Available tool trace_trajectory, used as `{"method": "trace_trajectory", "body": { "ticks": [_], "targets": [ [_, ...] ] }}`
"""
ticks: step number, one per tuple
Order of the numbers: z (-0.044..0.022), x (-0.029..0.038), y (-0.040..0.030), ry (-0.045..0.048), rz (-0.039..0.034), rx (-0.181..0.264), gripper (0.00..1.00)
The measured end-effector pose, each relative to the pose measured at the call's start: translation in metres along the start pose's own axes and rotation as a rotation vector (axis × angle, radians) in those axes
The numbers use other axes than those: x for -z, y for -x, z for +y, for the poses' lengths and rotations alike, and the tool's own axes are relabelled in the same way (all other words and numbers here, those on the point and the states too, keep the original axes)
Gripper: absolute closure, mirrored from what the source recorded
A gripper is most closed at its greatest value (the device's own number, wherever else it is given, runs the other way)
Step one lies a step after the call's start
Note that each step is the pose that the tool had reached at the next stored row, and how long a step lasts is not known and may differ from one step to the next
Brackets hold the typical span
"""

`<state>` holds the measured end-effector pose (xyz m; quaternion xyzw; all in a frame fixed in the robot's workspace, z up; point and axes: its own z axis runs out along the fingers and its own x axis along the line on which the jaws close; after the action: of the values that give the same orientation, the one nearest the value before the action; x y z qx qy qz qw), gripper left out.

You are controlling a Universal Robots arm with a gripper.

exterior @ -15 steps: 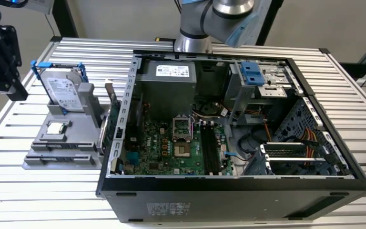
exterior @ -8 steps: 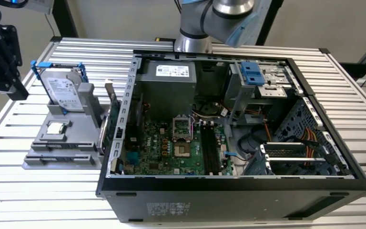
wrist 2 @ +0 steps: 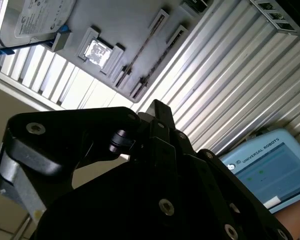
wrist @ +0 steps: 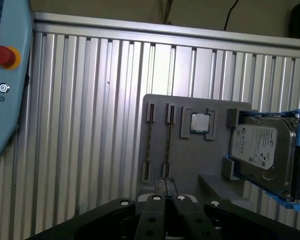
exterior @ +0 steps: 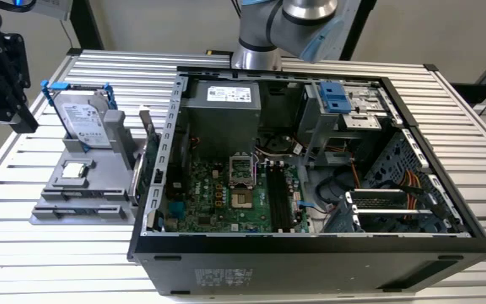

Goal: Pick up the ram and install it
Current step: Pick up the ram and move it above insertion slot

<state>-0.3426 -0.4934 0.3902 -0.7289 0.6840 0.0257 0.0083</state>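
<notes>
Currently gripper (wrist: 167, 195) hangs above table (wrist: 90, 125) near holder (wrist: 190, 162) edge, fingers narrow, almost together, holding nothing. Ram (wrist: 168, 146) sits on edge in holder slot beside processor (wrist: 200, 122), apart from gripper; drive (wrist: 262, 150) beyond

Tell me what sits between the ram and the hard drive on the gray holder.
The square processor chip, seated in its pocket, lies between the ram and the hard drive; the first wrist view shows this.
</notes>
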Motion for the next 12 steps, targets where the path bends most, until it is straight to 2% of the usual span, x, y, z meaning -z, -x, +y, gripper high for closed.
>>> {"method": "trace_trajectory", "body": {
  "ticks": [9,10,12],
  "targets": [
    [0.0000,0.0000,-0.0001,-0.0001,0.0000,-0.003,1.00],
    [0.0000,0.0000,-0.0001,-0.0002,-0.0001,-0.003,0.00],
    [0.0000,0.0000,-0.0001,-0.0002,-0.0001,-0.004,0.00]
  ]
}}
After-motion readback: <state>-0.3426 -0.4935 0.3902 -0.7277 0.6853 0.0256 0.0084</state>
